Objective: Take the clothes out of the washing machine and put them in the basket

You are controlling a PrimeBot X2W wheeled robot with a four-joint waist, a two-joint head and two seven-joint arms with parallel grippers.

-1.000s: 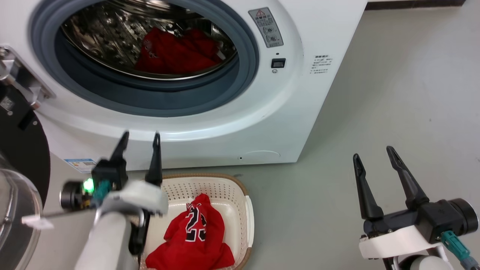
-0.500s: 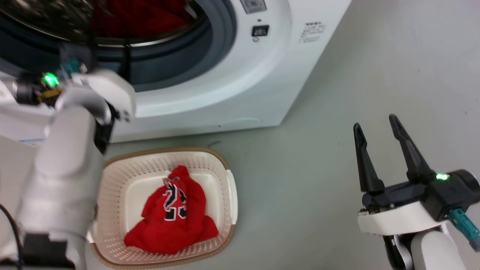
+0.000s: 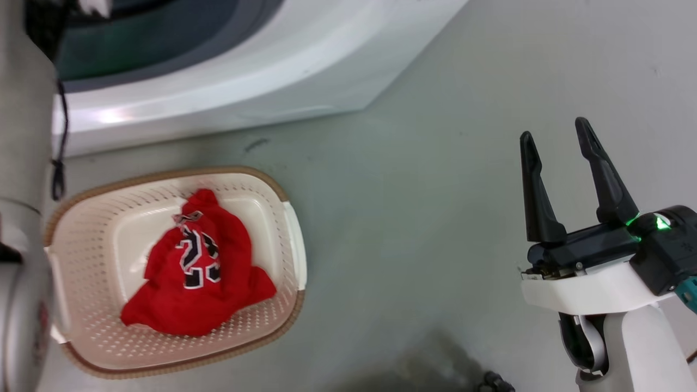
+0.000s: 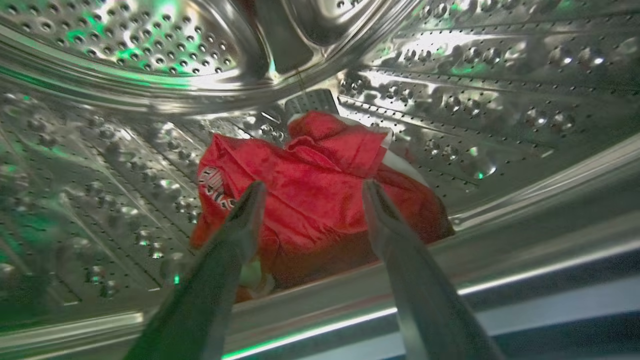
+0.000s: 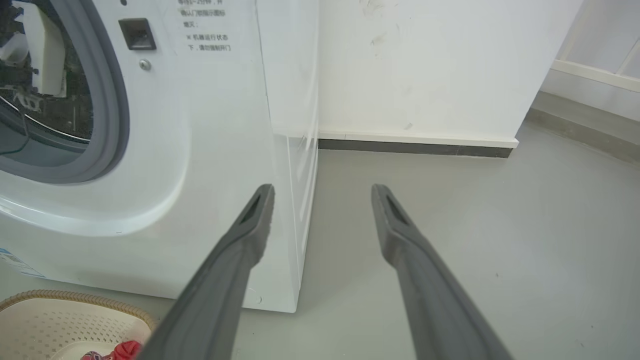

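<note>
In the head view, your whole picture has slid since a second ago. That is the camera tipping as the robot leans in, not the things moving: the washer (image 3: 245, 92) now shows as just its lower front along the top edge, and the basket (image 3: 297, 239) sits on the floor (image 3: 435, 218) just in front of it. The jersey (image 3: 196, 272) lies crumpled inside the basket with its 23 facing up, exactly as it lay before. What has really changed is the left arm. A second ago its gripper hung beside the basket; now you see the pale left forearm (image 3: 22, 218) running up the left edge towards the washer's opening. The right gripper (image 3: 554, 127) hovers at the lower right over bare floor, well apart from the basket, with its fingers spread wide and nothing between them. In the left wrist view, the left gripper (image 4: 312, 184) is inside the drum (image 4: 125, 45), fingers wide apart and holding nothing. Their tips frame the red garment (image 4: 320, 150), which is heaped on the drum floor near the front lip. You cannot tell from here whether the tips touch the cloth yet. In the right wrist view, the open right fingers point at the washer's front corner and the floor beside it, and a corner of the basket shows at the bottom left. So one garment is delivered and one is left. I judge this to be the reach for the second grasp, which calls for going a little deeper before closing.
</note>
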